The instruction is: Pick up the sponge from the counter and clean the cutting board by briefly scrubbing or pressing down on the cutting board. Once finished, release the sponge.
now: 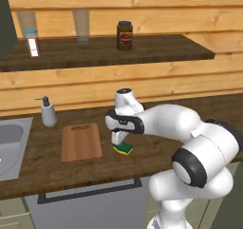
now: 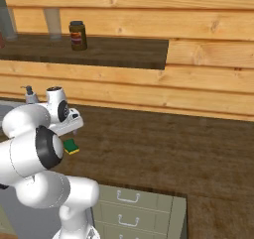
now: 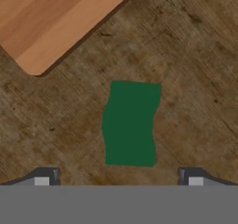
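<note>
Since the claw (image 3: 119, 180) is wide open right above the sponge (image 3: 130, 123), drop straight so you straddle it, then close

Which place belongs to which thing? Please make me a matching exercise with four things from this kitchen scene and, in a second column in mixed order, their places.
Things:
1. sponge
2. cutting board
3. dark jar
4. soap dispenser

Places:
A. on the wall shelf
B. beside the sink, at the back of the counter
C. under the open gripper, green side up
D. flat on the counter, between the sink and the sponge

Pairs: 1-C, 2-D, 3-A, 4-B
</note>
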Controlling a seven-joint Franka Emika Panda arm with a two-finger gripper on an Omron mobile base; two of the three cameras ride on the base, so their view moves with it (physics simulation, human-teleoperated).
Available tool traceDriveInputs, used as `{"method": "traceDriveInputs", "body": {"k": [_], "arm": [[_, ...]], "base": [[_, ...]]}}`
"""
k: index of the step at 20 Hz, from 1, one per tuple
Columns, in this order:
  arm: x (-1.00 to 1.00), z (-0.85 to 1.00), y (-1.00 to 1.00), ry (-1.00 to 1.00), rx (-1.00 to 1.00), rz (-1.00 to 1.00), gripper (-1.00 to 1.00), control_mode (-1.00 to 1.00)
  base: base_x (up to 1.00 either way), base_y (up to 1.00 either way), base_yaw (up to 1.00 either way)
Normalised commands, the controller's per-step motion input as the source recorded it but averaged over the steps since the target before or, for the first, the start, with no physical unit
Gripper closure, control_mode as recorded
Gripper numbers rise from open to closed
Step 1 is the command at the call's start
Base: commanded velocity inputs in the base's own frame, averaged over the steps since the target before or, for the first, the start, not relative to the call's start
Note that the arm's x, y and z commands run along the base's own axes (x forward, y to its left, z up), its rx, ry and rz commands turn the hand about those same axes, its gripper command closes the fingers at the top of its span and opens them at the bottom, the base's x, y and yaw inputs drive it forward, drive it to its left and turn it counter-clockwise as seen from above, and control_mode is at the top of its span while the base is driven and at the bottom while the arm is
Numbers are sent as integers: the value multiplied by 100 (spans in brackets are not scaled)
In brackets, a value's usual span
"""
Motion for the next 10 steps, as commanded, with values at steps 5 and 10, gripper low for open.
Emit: {"method": "traceDriveInputs", "body": {"k": [5,10], "arm": [[6,-16,13,0,0,0,-100,-100],[0,-30,4,0,0,0,-100,-100]], "base": [[0,0,0],[0,0,0]]}}
